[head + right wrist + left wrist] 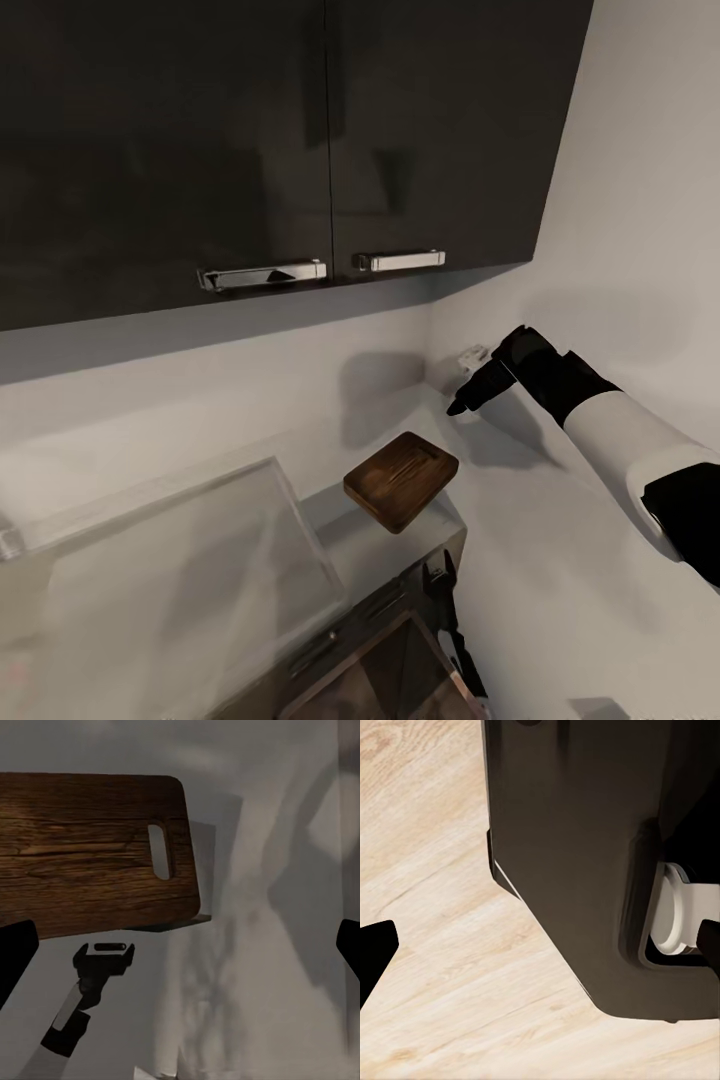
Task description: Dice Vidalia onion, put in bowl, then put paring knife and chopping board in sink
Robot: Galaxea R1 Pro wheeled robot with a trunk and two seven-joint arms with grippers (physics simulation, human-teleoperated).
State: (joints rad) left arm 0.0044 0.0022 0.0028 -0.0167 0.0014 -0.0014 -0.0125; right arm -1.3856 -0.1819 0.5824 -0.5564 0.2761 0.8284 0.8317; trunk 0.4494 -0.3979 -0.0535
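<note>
The chopping board (401, 480) lies flat on the countertop (570, 580), close to its front edge and just right of the sink (300, 520). In the right wrist view the chopping board (82, 855) shows its slot handle. My right gripper (458, 407) hovers past the board's far side, near the back wall corner. This right gripper (180, 949) is open with nothing between its fingers. My left gripper (540, 945) hangs low, open and empty, facing the wood floor (442, 907). The onion and paring knife are out of view. A small white thing (470, 354) behind the right gripper may be the bowl.
Dark wall cabinets (250, 130) with chrome handles hang over the counter. White walls meet in a corner behind the right gripper. My robot's dark base (585, 832) stands close beside the left gripper. A dark part of my own body (441, 590) rises at the counter's front edge.
</note>
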